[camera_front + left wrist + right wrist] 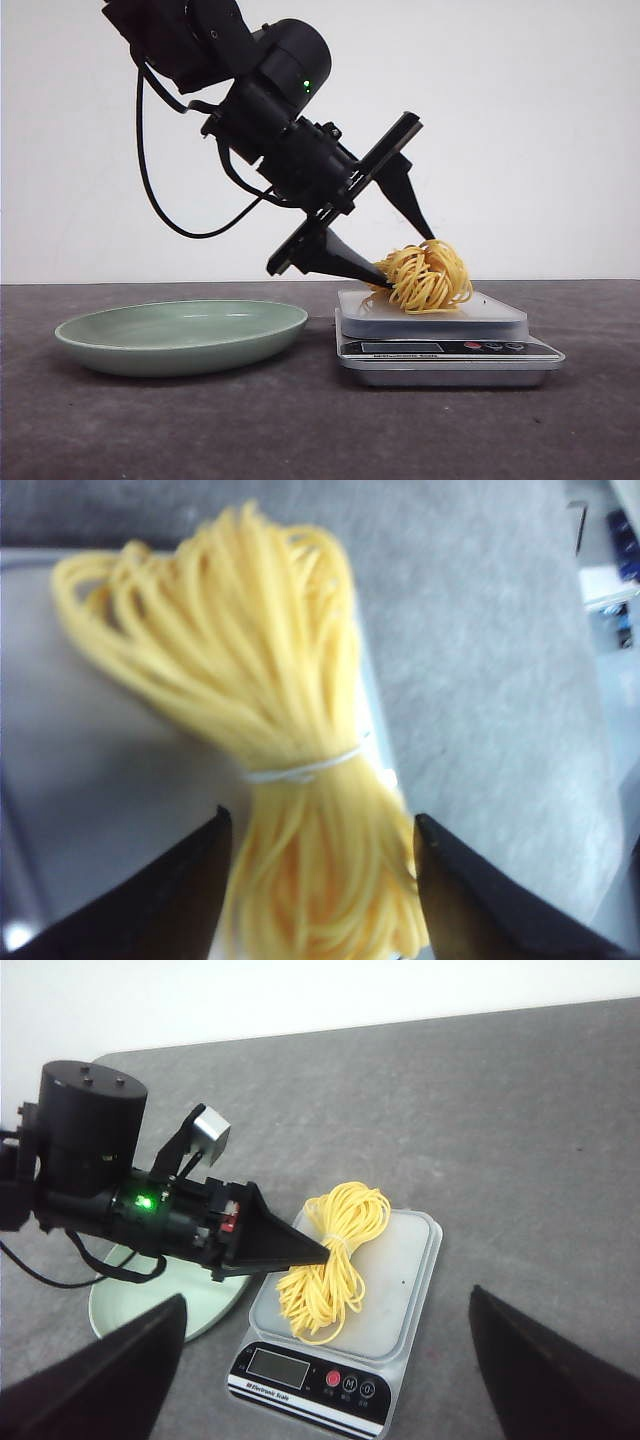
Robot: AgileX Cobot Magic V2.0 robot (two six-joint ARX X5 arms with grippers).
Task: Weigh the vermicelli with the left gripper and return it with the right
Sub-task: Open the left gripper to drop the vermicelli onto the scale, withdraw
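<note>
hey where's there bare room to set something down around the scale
The green plate is bare, and so is the grey table in front of plate and scale. The scale's platform is crowded: vermicelli lies there with the left gripper open around it.

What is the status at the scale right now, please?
Left hand open, fingers either side of the noodles. Noodles resting on the scale. Right hand open, hanging clear above. Plate empty beside the scale, nothing in the way.

vermicelli (428, 277) on scale (445, 345), plate (180, 335) left of scale, both on table (300, 430)
</note>
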